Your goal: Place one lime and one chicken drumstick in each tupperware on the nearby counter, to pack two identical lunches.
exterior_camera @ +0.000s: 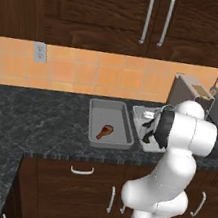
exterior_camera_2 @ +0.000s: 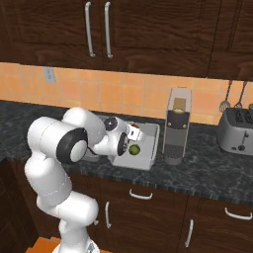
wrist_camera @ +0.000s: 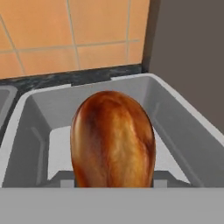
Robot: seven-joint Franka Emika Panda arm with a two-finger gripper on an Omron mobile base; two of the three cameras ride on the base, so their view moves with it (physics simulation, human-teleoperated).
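Two grey tupperware trays sit side by side on the black marbled counter (exterior_camera: pixel 38 119). In the left tupperware (exterior_camera: pixel 96 110) lies a brown chicken drumstick (exterior_camera: pixel 105 131). The right tupperware (exterior_camera_2: pixel 153 141) holds a green lime (exterior_camera_2: pixel 134 149) near its front. My gripper (exterior_camera_2: pixel 133 134) hangs over this right tray, shut on a second chicken drumstick (wrist_camera: pixel 113 140), which looms large in the hand view above the tray's floor (wrist_camera: pixel 175 131). In the left base view my arm hides most of the right tupperware (exterior_camera: pixel 139 115), and the gripper (exterior_camera: pixel 147 133) shows as a dark shape over it.
A tall grey boxy appliance (exterior_camera_2: pixel 176 126) stands just right of the right tray. A silver toaster (exterior_camera_2: pixel 237 129) sits further right, with utensils (exterior_camera_2: pixel 225 104) hanging on the tiled wall. Dark upper cabinets (exterior_camera: pixel 147 16) hang overhead. A socket (exterior_camera: pixel 40 52) is on the wall at left.
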